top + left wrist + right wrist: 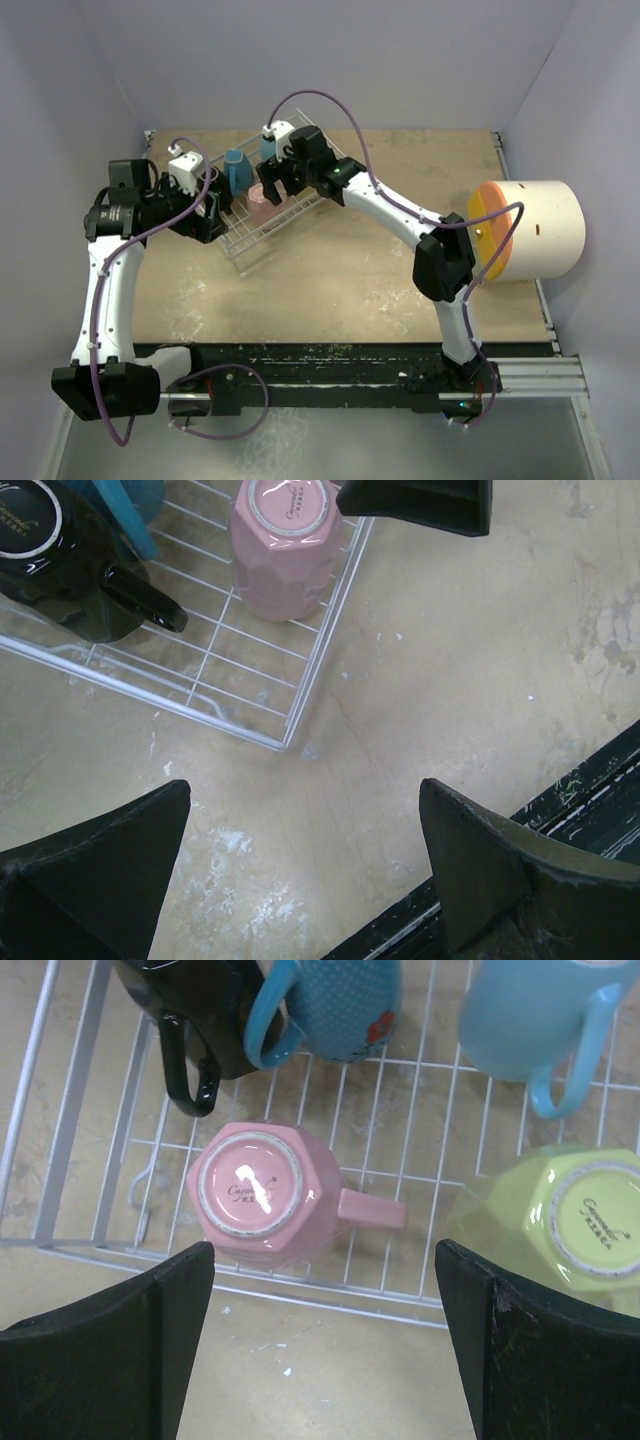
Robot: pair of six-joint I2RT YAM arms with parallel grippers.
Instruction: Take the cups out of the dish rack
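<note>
Near edge: the left arm [105, 290] and right arm [400, 212] rise from their bases and reach across the table [330, 285] toward its far-left part.

Left jaws: spread wide, nothing between them, over bare table just beside the near corner of the dish rack [290, 742].

Right jaws: spread wide, empty, above the rack's near-right long side. The pink cup [262, 1205] sits just beyond them.

Dish rack: white wire, set askew on the far-left part of the table. All five cups are inside it.
- Pink cup: upside down by the near-right long side, handle pointing at the yellow-green cup [575, 1222].
- Yellow-green cup: upside down on the same side, farther along, apart from the pink one.
- Black cup [215, 1005]: nearest of three along the far-left long side, ringed base showing.
- Dotted light blue cup [345, 1000]: next along. Touching the black cup or only close to it: cannot tell.
- Plain light blue cup [530, 1020]: farthest of the three.

The cream cylinder [545, 230] with an orange face lies on its side at the table's right edge, well apart from the rack.
</note>
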